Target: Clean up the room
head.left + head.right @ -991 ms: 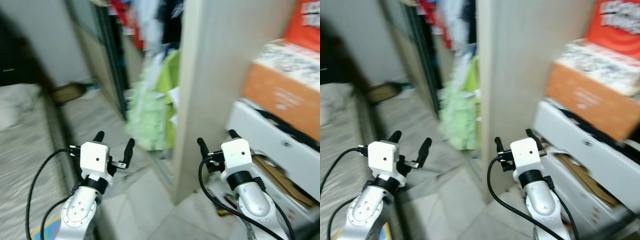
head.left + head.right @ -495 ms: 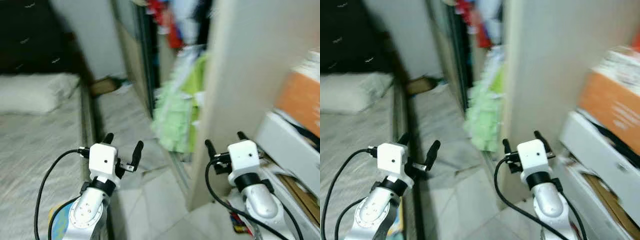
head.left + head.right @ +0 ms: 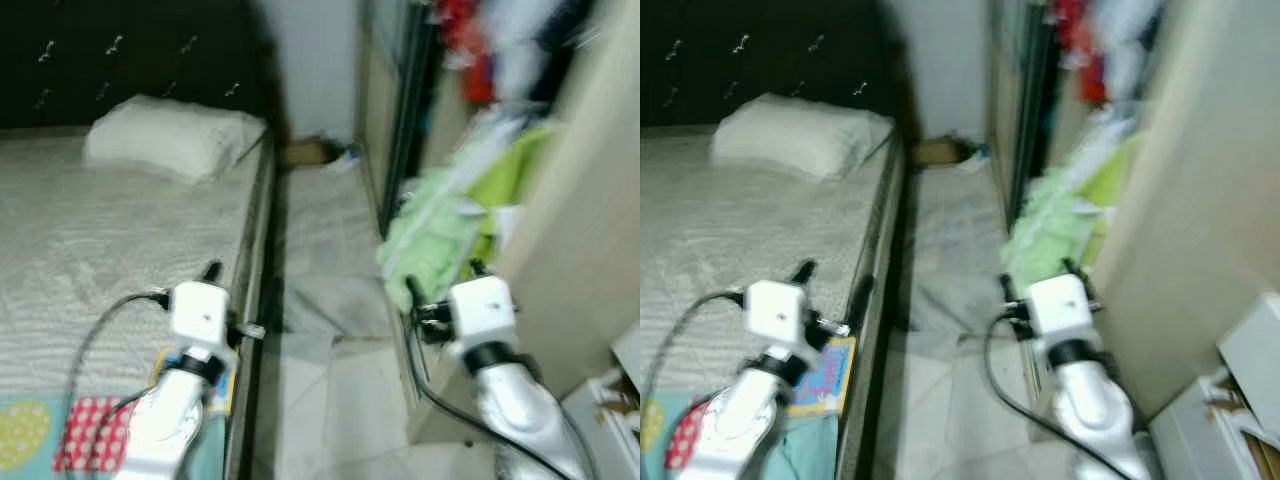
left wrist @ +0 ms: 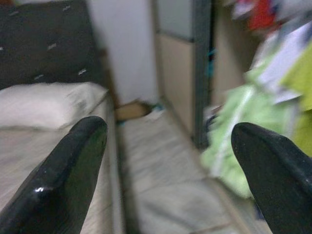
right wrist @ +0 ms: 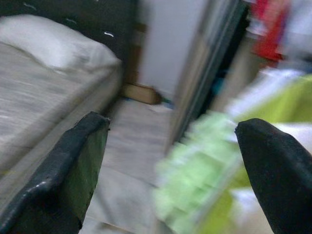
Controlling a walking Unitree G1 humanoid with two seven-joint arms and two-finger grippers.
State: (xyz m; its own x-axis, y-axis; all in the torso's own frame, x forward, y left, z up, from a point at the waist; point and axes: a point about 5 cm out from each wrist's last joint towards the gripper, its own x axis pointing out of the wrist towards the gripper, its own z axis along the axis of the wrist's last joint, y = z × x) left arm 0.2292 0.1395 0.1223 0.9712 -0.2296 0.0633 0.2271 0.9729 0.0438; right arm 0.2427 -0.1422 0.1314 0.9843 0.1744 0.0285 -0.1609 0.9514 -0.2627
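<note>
Bedroom aisle, blurred by motion. The bed (image 3: pixel 90 240) lies on the robot's left, a white pillow (image 3: pixel 170 135) against its dark headboard (image 3: pixel 120 50); a colourful flat item (image 3: pixel 825 375) at the mattress edge is too smeared to identify. A pale cloth (image 3: pixel 325 300) lies on the floor between bed and wardrobe (image 3: pixel 400 120). Green clothing (image 3: pixel 440 230) spills from the wardrobe's open side; red and white garments above it are indistinct. The left gripper (image 4: pixel 170 161) and right gripper (image 5: pixel 170 161) are both raised, fingers spread wide, holding nothing. A white drawer unit (image 3: pixel 1230 400) is cut off at the lower right.
</note>
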